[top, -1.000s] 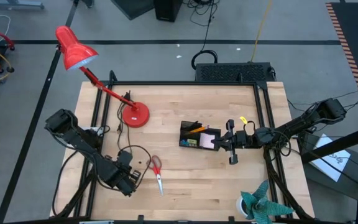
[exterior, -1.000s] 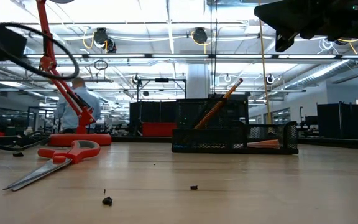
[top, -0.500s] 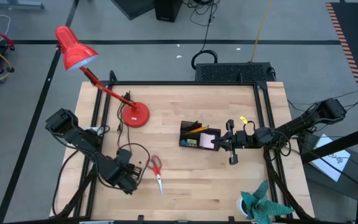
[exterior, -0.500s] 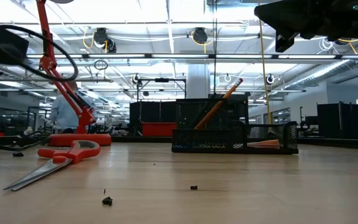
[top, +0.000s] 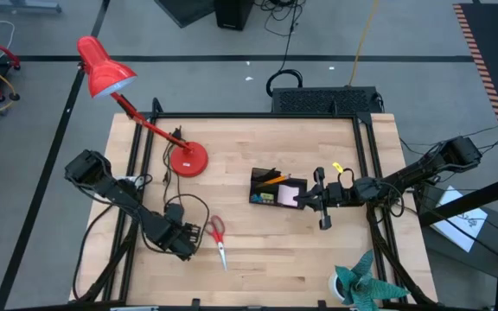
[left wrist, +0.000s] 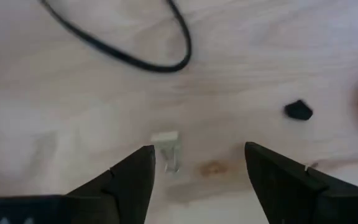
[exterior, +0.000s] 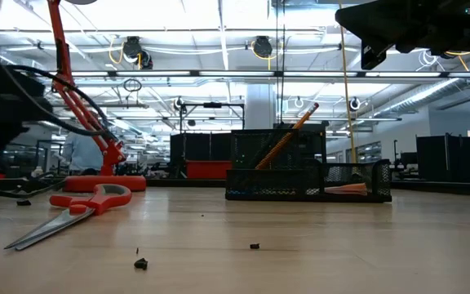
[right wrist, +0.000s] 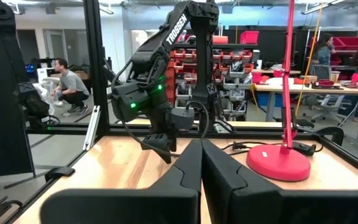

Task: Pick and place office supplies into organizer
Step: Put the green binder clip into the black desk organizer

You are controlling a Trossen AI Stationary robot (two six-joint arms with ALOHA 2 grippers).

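Hovering low over the pale wood-grain tabletop [top: 266, 246], the left hand [top: 188, 241] stands with fingers spread and empty, just beside the red-handled scissors [top: 218, 238] lying flat. The black mesh organizer [top: 277, 187], holding a leaning orange pencil [exterior: 288, 134], sits well apart from the scissors, with the closed right hand [top: 303, 198] beside it.

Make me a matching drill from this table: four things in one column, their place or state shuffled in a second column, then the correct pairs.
Things
1. scissors
2. left gripper
3. right gripper
4. pencil

Place or state
A. leaning tilted out of the organizer
B. lying flat on the table, handles toward the lamp
C. shut, beside the organizer
D. open, low over the table next to the scissors

Pairs: 1-B, 2-D, 3-C, 4-A
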